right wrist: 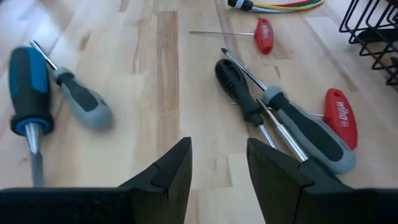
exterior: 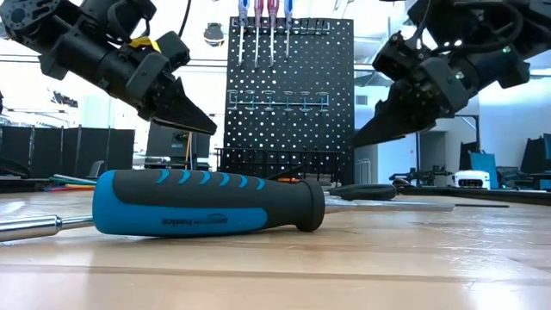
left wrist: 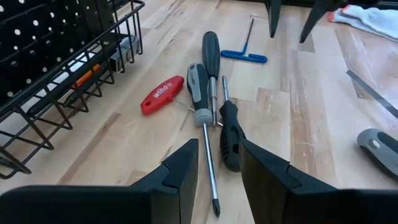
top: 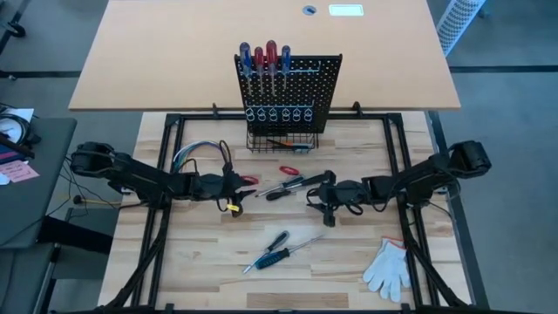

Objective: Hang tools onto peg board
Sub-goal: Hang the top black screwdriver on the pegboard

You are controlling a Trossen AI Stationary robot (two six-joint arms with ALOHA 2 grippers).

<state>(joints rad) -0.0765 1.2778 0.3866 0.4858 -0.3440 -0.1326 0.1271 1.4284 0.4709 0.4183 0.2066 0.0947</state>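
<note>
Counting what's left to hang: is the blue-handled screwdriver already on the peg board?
No: the blue-handled screwdriver lies flat on the table, well in front of the peg board.

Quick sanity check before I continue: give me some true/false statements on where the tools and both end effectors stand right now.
1. Four screwdrivers hang at the top of the peg board. True.
2. The left end effector grips a screwdriver. False: it is open and empty, above the loose black screwdriver.
3. The right end effector is open and holds nothing. True.
4. The white work glove lies in the wire basket. False: it lies on the table near the right arm.
</note>
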